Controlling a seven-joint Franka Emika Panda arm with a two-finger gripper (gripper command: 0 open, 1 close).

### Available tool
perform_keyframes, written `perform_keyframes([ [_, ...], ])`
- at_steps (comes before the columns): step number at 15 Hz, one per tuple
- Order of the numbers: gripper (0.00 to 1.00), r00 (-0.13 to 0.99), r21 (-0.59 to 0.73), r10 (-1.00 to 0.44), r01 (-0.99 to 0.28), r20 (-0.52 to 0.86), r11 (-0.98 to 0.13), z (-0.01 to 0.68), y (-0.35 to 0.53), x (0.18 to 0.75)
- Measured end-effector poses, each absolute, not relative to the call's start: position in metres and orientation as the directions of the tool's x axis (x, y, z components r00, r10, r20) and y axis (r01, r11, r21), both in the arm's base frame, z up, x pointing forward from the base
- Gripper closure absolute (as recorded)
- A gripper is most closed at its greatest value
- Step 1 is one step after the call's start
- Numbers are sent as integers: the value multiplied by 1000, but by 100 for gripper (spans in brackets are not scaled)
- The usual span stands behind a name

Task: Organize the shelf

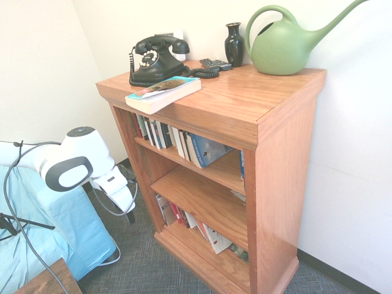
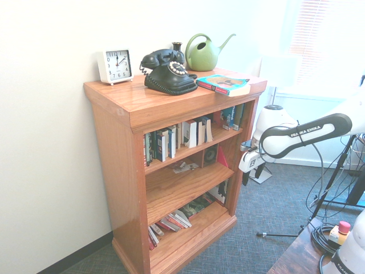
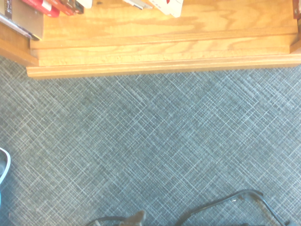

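Hanging low in front of the shelf (image 1: 245, 116), the gripper (image 1: 130, 212) is seen only as a dark sliver beneath the white wrist, but its fingers are spread open. Book titles on the boards are too small to be read, and part of the lowest tier is cut off in the wrist view, where only a strip of the base and a few spines (image 3: 44, 5) are shown.

A reddish-brown finish, a thick overhanging top, solid side panels and three tiers are displayed by the bookcase, which is set against a white wall. Upright books (image 1: 177, 139) are held on the upper tier; leaning books (image 2: 171, 222) are kept on the lowest. On top are placed a black rotary telephone (image 1: 154, 60), a paperback (image 1: 163, 93) near the front edge, a dark vase (image 1: 234, 44), a green watering can (image 1: 283, 48) and a white clock (image 2: 114, 65).

Grey woven carpet (image 3: 150, 146) is laid across the floor.
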State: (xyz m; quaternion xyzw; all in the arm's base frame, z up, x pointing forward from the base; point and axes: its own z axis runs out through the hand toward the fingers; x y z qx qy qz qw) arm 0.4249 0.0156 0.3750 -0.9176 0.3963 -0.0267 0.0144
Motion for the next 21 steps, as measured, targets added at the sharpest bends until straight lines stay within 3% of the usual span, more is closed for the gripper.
perform_keyframes([
  [3,0,692,-33,-719,-719,56,-694,375,15,426],
  [10,0,752,134,-550,-626,365,-768,431,-7,421],
  [15,0,737,271,-341,-573,584,-773,505,-8,404],
  [21,0,696,495,16,-494,718,-715,546,21,402],
])
